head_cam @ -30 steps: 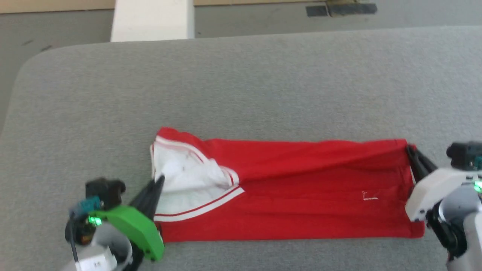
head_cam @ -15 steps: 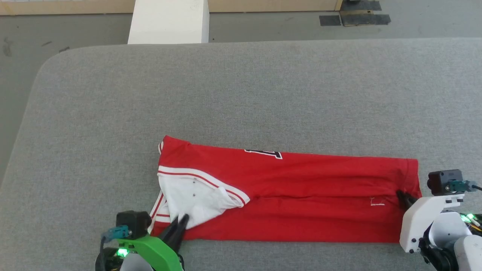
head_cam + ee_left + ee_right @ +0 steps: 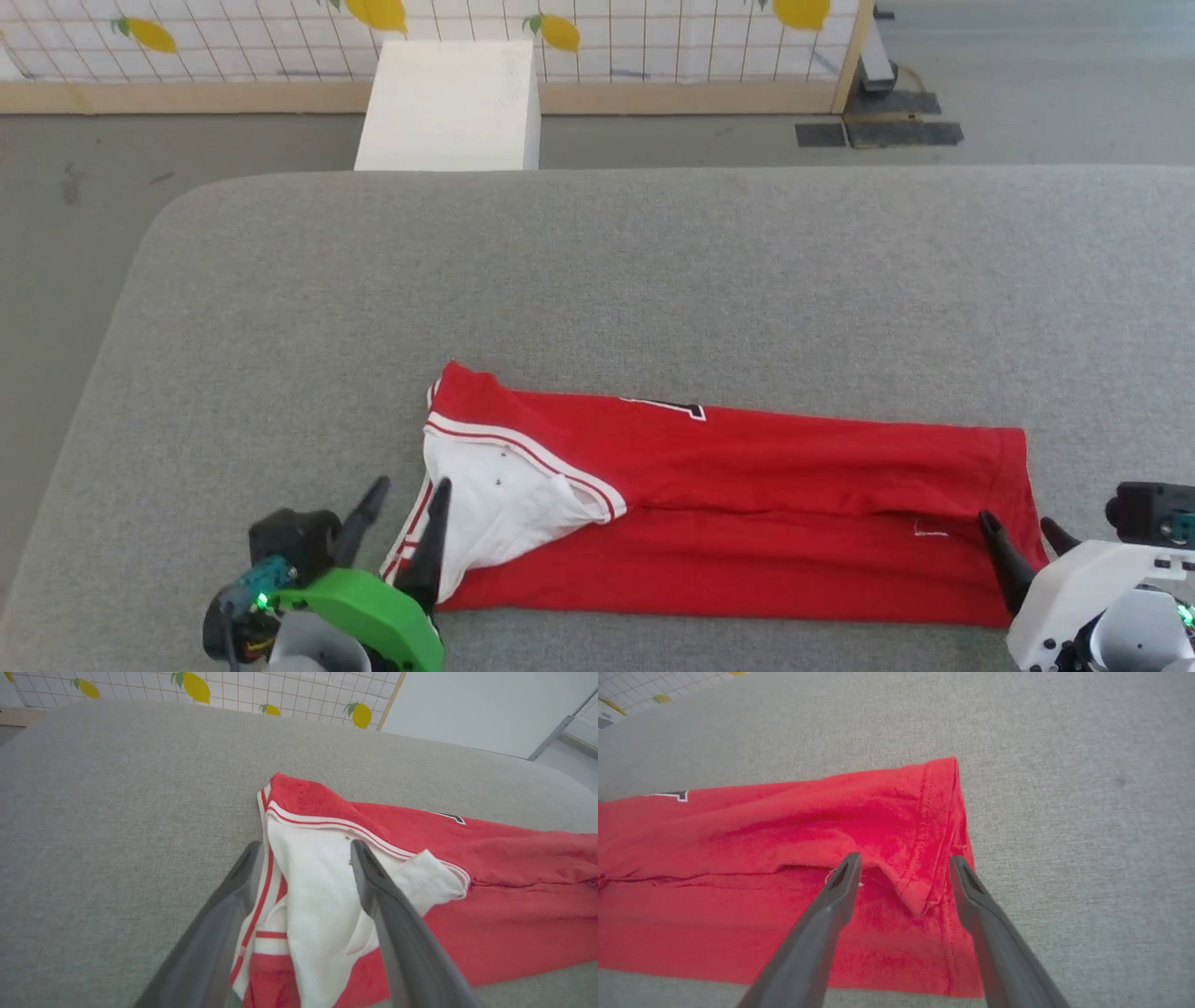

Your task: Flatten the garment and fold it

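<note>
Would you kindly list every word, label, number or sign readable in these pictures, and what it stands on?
Nothing here reads as legible text.
On the garment, a black white-edged print at the far fold: mostly hidden, unreadable.
A small white mark near its hem: too small to read.

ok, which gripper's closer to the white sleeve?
Left. The left gripper sits open astride the edge of the white sleeve; the right gripper sits open over the opposite hem of the garment.
</note>
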